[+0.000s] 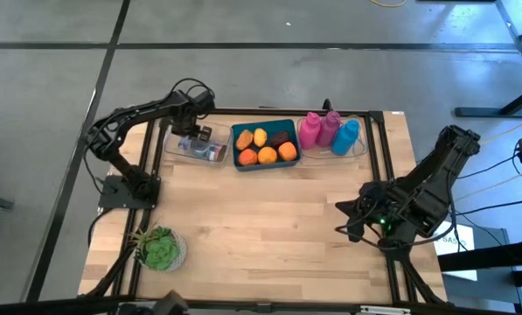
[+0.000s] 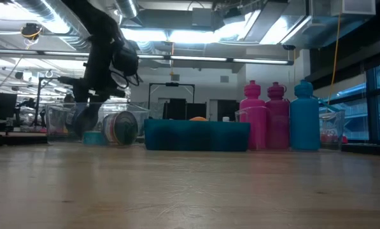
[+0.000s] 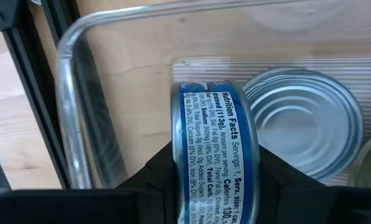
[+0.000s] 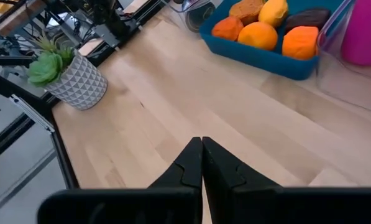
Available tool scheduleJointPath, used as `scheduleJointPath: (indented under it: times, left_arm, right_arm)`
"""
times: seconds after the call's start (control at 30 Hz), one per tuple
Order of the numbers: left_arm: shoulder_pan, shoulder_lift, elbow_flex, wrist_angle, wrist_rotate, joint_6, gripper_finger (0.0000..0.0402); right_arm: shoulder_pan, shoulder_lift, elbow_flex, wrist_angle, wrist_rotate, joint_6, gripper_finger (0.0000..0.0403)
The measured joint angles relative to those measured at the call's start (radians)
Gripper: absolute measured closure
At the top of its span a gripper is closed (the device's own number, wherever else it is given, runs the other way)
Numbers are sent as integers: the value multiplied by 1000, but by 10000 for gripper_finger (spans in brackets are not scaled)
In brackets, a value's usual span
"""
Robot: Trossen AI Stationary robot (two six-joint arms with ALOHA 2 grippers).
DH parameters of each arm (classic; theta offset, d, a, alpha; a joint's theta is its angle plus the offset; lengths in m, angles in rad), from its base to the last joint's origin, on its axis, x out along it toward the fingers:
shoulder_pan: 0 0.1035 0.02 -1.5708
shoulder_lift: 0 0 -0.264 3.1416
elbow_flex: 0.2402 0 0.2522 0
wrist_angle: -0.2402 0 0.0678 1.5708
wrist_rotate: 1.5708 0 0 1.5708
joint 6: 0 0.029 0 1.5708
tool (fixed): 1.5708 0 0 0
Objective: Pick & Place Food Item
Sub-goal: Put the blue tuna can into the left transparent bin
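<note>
Two arms are at the table, but only one is busy. The left gripper (image 3: 213, 186) is down inside the clear bin (image 3: 73, 106), and its fingers are closed on a blue can (image 3: 213, 143) standing on its edge between them. Just beside it, past the fingers, a silver can (image 3: 303, 134) lies flat in the same bin. I think this is the placing step: the can is brought to the bin but not let go yet. Next, the gripper should open so the can is left in the bin with the silver can. The right gripper (image 4: 202, 163) waits over bare table (image 4: 191, 106) with its fingers pressed together, holding nothing, well apart from the blue tray (image 4: 266, 59) of fruit.
</note>
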Motion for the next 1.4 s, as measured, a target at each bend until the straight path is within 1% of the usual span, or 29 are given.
scheduleJointPath:
  times: [0.2,0.47,0.63,0.8,0.83,0.97,1.07,1.2,1.3,1.4]
  left_arm:
    - [8,32,0,1,31,4,284]
    - [28,35,0,1,60,23,284]
    - [48,35,0,-4,113,16,284]
    - [48,35,0,-25,113,-11,281]
    - [48,35,0,-27,114,-13,270]
    - [48,35,0,-27,139,-19,199]
    - [45,35,0,-26,167,-19,163]
    - [45,35,0,-26,207,-19,146]
    - [45,35,11,-32,225,-19,146]
    - [45,31,51,-40,232,-6,147]
  right_arm:
    - [28,-26,-1,-40,23,6,397]
    - [46,-67,-1,-74,27,5,397]
    - [46,-72,-1,-74,26,0,397]
    - [46,-72,-1,-73,26,0,397]
    - [46,-72,-1,-74,27,0,397]
    - [46,-72,-1,-74,26,0,397]
    - [46,-72,-1,-74,26,0,397]
    - [46,-72,-1,-73,26,0,397]
    - [46,-71,-1,-74,26,-1,397]
    - [46,-71,-1,-73,26,-1,397]
